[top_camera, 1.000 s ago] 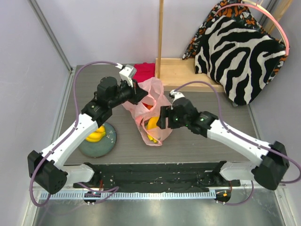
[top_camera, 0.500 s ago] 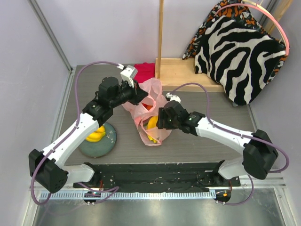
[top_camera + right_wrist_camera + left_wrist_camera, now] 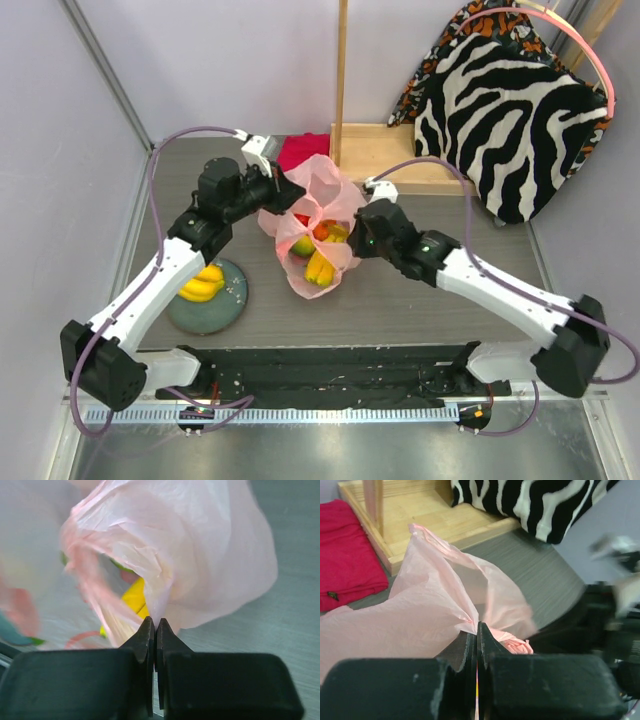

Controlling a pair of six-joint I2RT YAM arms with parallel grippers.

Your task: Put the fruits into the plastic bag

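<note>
The left jaws are pressed together and pinch a fold of the plastic bag (image 3: 420,610). The thin pink film comes out directly in front of their tips. The right jaws are also closed, and they pinch the rim of the same bag (image 3: 190,555) at its other side.

From above, the plastic bag (image 3: 318,215) sits between the two pairs of jaws, and its mouth is held wide between them. I cannot tell whether its bottom touches the grey surface (image 3: 420,310).

Inside the bag, below both jaws, lies a bunch of yellow bananas (image 3: 320,268). In the right wrist view the bananas (image 3: 135,597) are just beyond the closed tips, behind the film. Above them, in the open mouth, there are small round fruits (image 3: 322,232) in red and orange. Their exact number is not clear.

Well apart from the left jaws, near the lower part of the left arm (image 3: 165,275), a second banana bunch (image 3: 203,284) rests on a round grey plate (image 3: 232,300).

Beyond the left jaws lie a red cloth (image 3: 345,545) and a wooden frame (image 3: 420,515).
</note>
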